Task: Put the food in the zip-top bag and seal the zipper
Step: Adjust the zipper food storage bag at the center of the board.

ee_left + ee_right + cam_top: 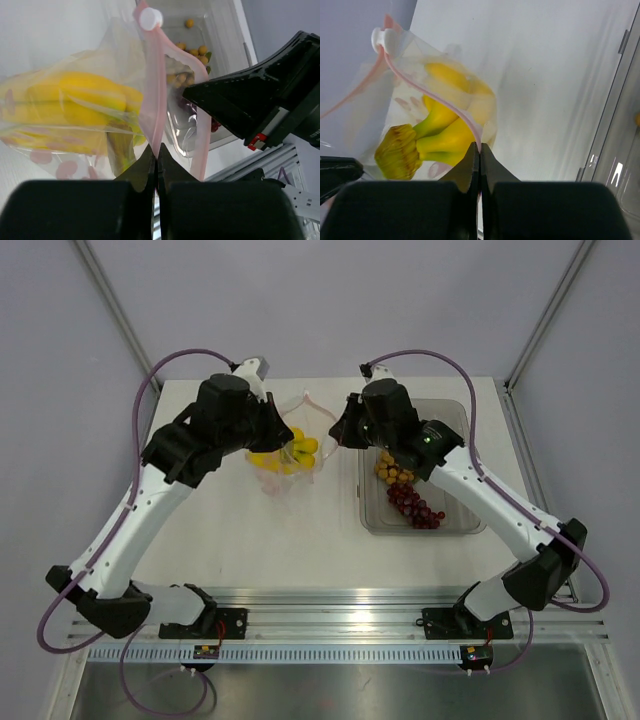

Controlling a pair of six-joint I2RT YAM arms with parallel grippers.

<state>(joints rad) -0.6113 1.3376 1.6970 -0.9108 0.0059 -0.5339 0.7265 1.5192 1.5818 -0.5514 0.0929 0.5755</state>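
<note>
On the desk [220, 530], the tray [420, 532] sits to the right, and the bag [272, 480] lies just left of it, between the two arms. The bananas [272, 461] are already inside the bag. The grapes [412, 505] and the round fruits [392, 471] are in the tray, so the task looks about a third done.

The left tool [156, 162] is closed tight, pinching the zipper [159, 100] on its side of the mouth. The right tool [479, 150] is closed the same way on the opposite rim.

The main risk is the thin film. If the arms pull apart unevenly, the strip could slip from one pinch and the mouth would collapse. The bananas' weight could also tip the bag and roll them back out. With both tools busy, neither is free to fetch the grapes, and letting go on one side may let the opening sag shut.

The top view shows the tray's place beside the bag. The left wrist view shows the white slider [150, 18] at the far end of the zipper and the mouth gaping. The right wrist view alone shows the banana stem pointing toward the opening.
</note>
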